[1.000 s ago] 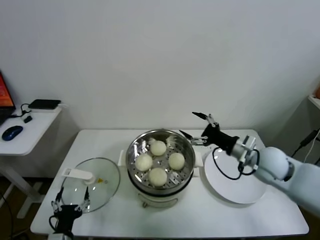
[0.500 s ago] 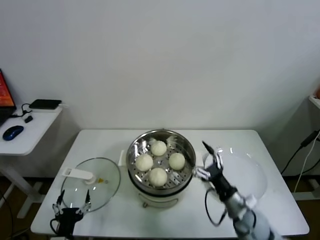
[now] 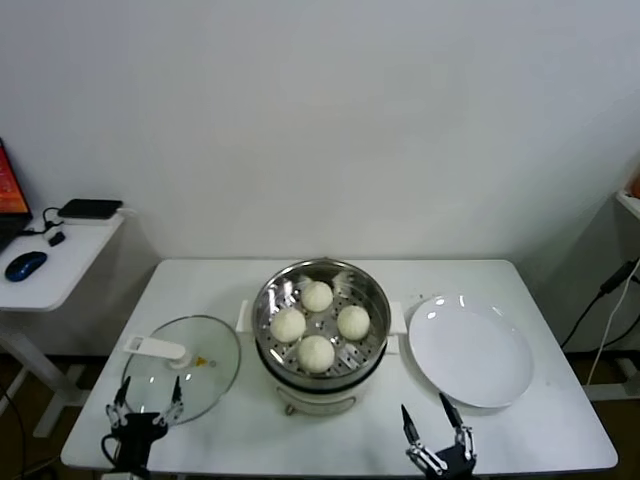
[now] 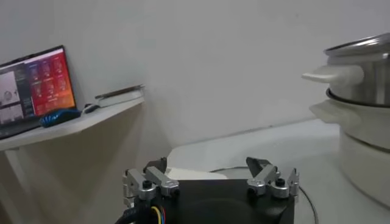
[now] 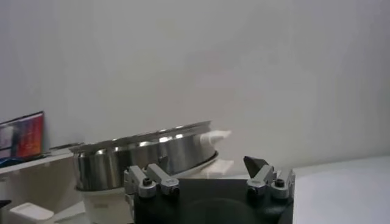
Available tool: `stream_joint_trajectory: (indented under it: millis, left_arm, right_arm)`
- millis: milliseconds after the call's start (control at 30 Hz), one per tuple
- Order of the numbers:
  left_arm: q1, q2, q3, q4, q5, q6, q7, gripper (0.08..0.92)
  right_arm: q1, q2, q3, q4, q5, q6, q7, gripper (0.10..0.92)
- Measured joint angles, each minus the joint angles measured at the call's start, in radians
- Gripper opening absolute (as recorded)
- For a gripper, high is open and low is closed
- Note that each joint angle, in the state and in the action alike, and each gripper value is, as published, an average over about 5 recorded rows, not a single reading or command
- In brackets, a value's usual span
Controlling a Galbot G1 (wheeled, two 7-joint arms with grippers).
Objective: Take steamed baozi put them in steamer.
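Buns: you have four round cream-white steamed baozi [image 3: 318, 324] lying inside the shiny round stainless-steel steamer [image 3: 372, 305]. Your right gripper [image 3: 436, 441] hangs well above the table's near edge, well apart from them, fingers spread and, as far as you can see, empty. Left gripper [image 3: 144, 412] likewise parted, beside the glass lid [image 3: 215, 365].

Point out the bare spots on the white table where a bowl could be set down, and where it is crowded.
Free: the plate, bare, and the table strip in front of it. Bare table also lies behind the glass lid, toward the wall. Crowded: the steamer, holding four baozi, and the narrow gaps between it and its neighbours.
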Motion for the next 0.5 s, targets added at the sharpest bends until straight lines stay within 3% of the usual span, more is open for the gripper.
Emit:
stream_joint_trajectory:
  millis: [500]
  left_arm:
    - [-0.002, 0.000, 0.001, 0.000, 0.000, 0.000, 0.000, 0.823]
  right_arm:
    - [-0.081, 0.063, 0.041, 0.026, -0.022, 0.018, 0.015, 0.823]
